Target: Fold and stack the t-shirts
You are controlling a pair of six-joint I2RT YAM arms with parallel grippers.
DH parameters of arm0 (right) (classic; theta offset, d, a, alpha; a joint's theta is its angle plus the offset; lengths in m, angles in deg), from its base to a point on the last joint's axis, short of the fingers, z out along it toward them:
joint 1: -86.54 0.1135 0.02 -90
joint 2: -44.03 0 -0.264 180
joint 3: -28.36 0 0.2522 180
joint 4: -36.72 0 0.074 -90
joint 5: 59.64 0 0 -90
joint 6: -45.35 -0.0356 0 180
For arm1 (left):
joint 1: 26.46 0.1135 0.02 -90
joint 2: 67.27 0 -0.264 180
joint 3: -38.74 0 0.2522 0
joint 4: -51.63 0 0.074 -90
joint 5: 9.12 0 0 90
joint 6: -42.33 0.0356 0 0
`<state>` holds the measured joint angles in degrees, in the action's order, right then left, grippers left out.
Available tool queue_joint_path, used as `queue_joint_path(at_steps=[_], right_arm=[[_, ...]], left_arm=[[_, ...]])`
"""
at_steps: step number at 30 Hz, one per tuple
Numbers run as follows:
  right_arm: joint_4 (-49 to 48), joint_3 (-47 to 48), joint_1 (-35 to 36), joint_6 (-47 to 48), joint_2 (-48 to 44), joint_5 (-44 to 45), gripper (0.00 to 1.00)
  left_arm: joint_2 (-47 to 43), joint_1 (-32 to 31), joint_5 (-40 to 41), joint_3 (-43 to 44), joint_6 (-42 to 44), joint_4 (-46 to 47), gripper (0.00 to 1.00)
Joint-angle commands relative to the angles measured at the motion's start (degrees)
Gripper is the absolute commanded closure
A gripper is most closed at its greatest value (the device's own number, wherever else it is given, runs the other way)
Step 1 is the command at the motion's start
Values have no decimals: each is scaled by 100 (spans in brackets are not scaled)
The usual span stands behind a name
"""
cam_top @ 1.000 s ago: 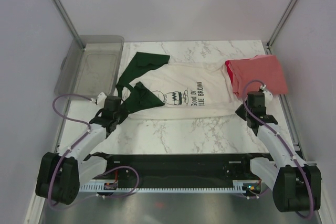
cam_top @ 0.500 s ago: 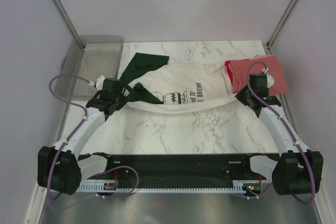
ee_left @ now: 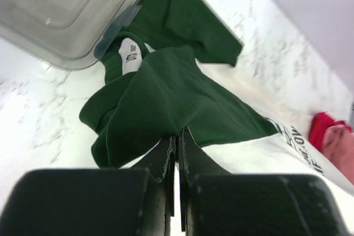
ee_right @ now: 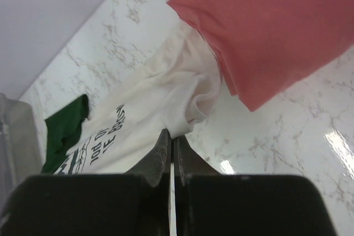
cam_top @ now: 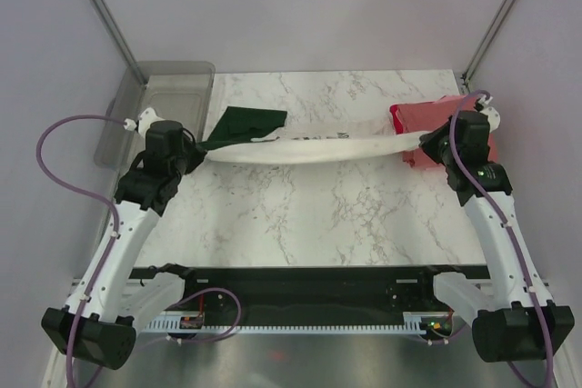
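The cream-white t-shirt (cam_top: pixel 318 145) with dark green sleeves (cam_top: pixel 244 122) hangs stretched in a band between my two grippers at mid-table. My left gripper (cam_top: pixel 191 144) is shut on its green sleeve end (ee_left: pixel 166 98). My right gripper (cam_top: pixel 435 141) is shut on its white hem end (ee_right: pixel 180 103); black lettering (ee_right: pixel 108 136) shows there. The coral-red t-shirt (cam_top: pixel 446 124) lies folded at the far right, beside and partly under my right gripper; it also shows in the right wrist view (ee_right: pixel 276 31).
A clear grey plastic bin (cam_top: pixel 159 111) stands at the far left, close to my left gripper; its corner shows in the left wrist view (ee_left: pixel 66 15). White marble tabletop (cam_top: pixel 309 215) lies in front of the shirt. Frame posts rise at both back corners.
Both grippers moved away from the arm bases and apart, holding the cream-white shirt's near edge. The shirt went from lying flat with its print showing to a narrow stretched band.
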<state>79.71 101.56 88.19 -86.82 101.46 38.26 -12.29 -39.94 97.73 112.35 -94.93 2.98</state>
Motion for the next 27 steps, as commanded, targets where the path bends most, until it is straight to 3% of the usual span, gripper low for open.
queue_joint_path(at_steps=[1, 10, 15, 22, 27], right_arm=[[249, -170, -16, 112, -65, 53, 100], [759, 1253, -16, 385, -873, -61, 100], [979, 2227, -16, 341, -1278, 10, 100], [1111, 3302, -7, 455, -787, 299, 100], [883, 3399, -16, 517, 171, 396, 100]], left_arm=[[-180, 38, 249, -89, 384, -386, 98], [-1033, 38, -4, 1457, 692, -1194, 98], [-867, 38, -313, 3003, 868, -1897, 98], [-76, 47, -164, 4480, 1017, -2171, 98], [1320, 38, -207, 5131, 1097, -2092, 98]])
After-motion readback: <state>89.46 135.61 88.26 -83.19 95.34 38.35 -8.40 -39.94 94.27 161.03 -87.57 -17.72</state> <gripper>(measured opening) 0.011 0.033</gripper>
